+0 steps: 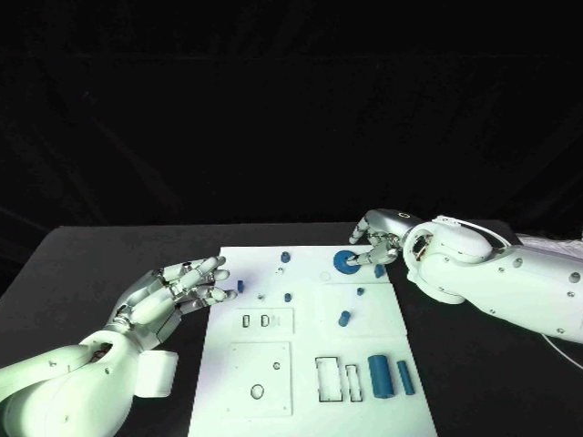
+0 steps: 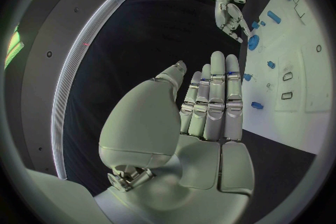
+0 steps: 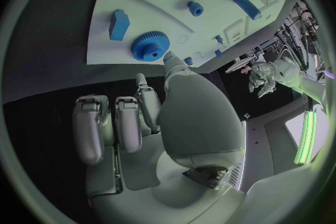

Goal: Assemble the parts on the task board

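At the near edge of the task board (image 1: 311, 401), two blue cylinders (image 1: 381, 378) were seen lying side by side just beside a pair of outlined rectangular slots (image 1: 331, 380), with a square panel (image 1: 260, 367) bearing an oval hole to their left; none of these were touched by either hand. Further in, the left hand (image 1: 176, 289) was held at the board's left edge with its fingers extended and apart, nothing being gripped, its fingertips (image 2: 218, 57) well above a small blue part (image 1: 240, 285) on the plate. A short blue peg (image 1: 344, 318) was found lying loose near the middle, and small blue studs (image 1: 288, 297) were scattered beyond it. At the far right corner, the blue gear (image 3: 150, 46) was being approached by the right hand (image 1: 374, 248), a fingertip (image 3: 168, 57) appearing to be held above its toothed rim while the other fingers were curled back; the gear was not yet pinched, and the hand was judged to be neither touching nor holding it. The chief risk was judged to lie here: if the gear were pushed sideways by that single fingertip, it could be skidded off its seat or tilted, and jammed rather than settled. A blue block (image 3: 119, 24) and a blue bush (image 3: 195, 8) near the gear could be knocked by the curled fingers if the hand were swept across. The way between the hands was obstructed by little except the loose peg and studs, which might be scattered by a careless reach.
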Tool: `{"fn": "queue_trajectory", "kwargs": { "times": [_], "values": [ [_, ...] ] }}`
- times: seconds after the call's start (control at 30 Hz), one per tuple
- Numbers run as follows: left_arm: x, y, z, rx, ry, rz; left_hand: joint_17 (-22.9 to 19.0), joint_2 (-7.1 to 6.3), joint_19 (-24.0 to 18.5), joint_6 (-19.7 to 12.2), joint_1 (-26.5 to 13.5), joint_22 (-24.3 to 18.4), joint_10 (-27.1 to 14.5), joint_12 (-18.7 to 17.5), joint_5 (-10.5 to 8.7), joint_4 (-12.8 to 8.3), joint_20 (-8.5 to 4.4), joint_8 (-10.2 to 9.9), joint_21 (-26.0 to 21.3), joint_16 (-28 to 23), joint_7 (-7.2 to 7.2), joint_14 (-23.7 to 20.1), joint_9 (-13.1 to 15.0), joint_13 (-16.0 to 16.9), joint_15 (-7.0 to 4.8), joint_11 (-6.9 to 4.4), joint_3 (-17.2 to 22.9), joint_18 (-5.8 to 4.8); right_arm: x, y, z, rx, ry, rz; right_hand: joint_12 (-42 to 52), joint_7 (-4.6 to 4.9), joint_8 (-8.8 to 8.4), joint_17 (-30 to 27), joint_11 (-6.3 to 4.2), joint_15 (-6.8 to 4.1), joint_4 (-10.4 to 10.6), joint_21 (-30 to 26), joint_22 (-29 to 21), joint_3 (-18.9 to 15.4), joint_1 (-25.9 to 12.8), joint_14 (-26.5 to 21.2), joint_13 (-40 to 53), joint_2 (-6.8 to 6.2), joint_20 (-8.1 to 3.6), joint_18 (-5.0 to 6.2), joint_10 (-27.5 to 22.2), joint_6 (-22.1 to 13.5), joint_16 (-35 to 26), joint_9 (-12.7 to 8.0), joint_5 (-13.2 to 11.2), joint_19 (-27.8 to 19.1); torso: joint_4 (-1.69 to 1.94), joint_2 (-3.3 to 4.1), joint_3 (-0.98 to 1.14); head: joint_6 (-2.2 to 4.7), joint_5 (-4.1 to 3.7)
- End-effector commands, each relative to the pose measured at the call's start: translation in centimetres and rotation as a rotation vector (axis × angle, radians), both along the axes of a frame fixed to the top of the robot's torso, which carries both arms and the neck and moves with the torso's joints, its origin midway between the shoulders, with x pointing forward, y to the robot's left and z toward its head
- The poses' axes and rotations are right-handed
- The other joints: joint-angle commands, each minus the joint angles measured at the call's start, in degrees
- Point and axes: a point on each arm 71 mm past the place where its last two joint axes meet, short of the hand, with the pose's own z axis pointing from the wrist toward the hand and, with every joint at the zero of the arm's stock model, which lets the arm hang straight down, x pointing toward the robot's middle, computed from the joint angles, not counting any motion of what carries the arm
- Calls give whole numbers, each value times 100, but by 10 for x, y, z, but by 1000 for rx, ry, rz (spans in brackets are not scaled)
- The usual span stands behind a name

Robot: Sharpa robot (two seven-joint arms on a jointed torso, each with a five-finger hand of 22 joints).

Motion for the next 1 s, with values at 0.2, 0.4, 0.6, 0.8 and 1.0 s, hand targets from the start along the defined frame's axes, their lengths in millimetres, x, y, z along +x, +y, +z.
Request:
{"fn": "queue_trajectory", "kwargs": {
  "times": [0.2,0.4,0.6,0.8,1.0],
  "values": [
    [0,-2,1,-14,-6,-17,6,-23,-23,-18,-44,0,-51,-19,-29,-11,-2,-24,5,21,24,-39,-5,-7,-1,9,35,54,4,6,-10,-12,80,-7,992,20,66,834,18,50,-32,87,1017,-15,109,485,1008,81,55,-85,358,35,90,16,37,368,13,2,-7,-28,15],
    [1,-2,1,-13,-5,-17,14,-15,-25,-15,-38,1,-48,-18,-27,-18,-1,-22,5,27,23,-43,-3,-6,-2,7,47,55,5,8,-15,-21,91,0,1193,20,90,906,19,52,-68,115,1080,-1,174,498,1196,122,61,-98,432,75,125,20,45,398,14,1,-12,-44,18],
    [1,-1,1,-13,-4,-17,14,-15,-25,-15,-38,1,-48,-18,-27,-18,-1,-22,5,27,23,-43,-3,-6,-2,7,47,55,5,10,-16,-31,92,10,1307,10,124,1005,13,50,-110,154,1171,14,230,516,1299,158,61,-118,477,143,169,29,45,442,14,1,-14,-58,28],
    [1,-1,1,-12,-3,-17,14,-15,-25,-15,-38,1,-48,-18,-27,-18,-1,-22,5,27,23,-43,-3,-6,-2,7,47,55,4,10,-16,-31,80,15,1416,-6,164,1048,1,42,-169,176,1222,58,302,523,1395,221,56,-129,523,232,189,40,54,467,14,2,-14,-54,27],
    [1,-1,0,-12,-1,-18,14,-15,-25,-15,-38,1,-48,-18,-27,-18,-1,-22,5,27,23,-43,-3,-6,-2,7,47,55,4,10,-15,-32,61,23,1439,-19,201,1084,-16,23,-394,197,1271,278,604,528,1419,418,42,-139,531,341,206,47,-203,490,19,1,-17,-55,23]
  ]
}}
